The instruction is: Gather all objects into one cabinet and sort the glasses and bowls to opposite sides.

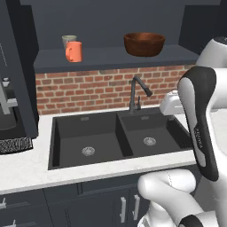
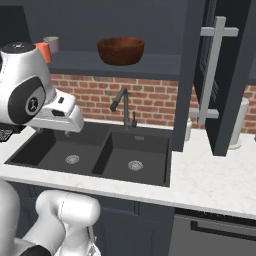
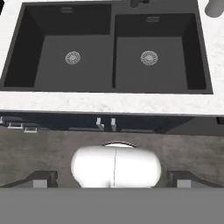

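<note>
The open cabinet shelf (image 1: 111,60) above the sink holds an orange mug (image 1: 74,52) and, right behind it, a grey-green cup (image 1: 68,41) at the left. A wide reddish-brown bowl (image 1: 144,43) stands well apart at the right. From the right side the same mug (image 2: 43,50), cup (image 2: 51,44) and bowl (image 2: 120,50) show, with the cabinet door (image 2: 212,70) swung open. My gripper (image 3: 113,178) hangs over the floor before the counter, looking down at the sink, open and empty. Its white hand (image 2: 62,112) is far below the shelf.
A black double sink (image 3: 78,39) with a dark faucet (image 1: 137,91) lies under the shelf, set in a white counter (image 2: 210,180). The open door juts over the counter's right part, with a white roll (image 2: 240,122) behind it. A dark appliance (image 1: 9,115) stands at the left.
</note>
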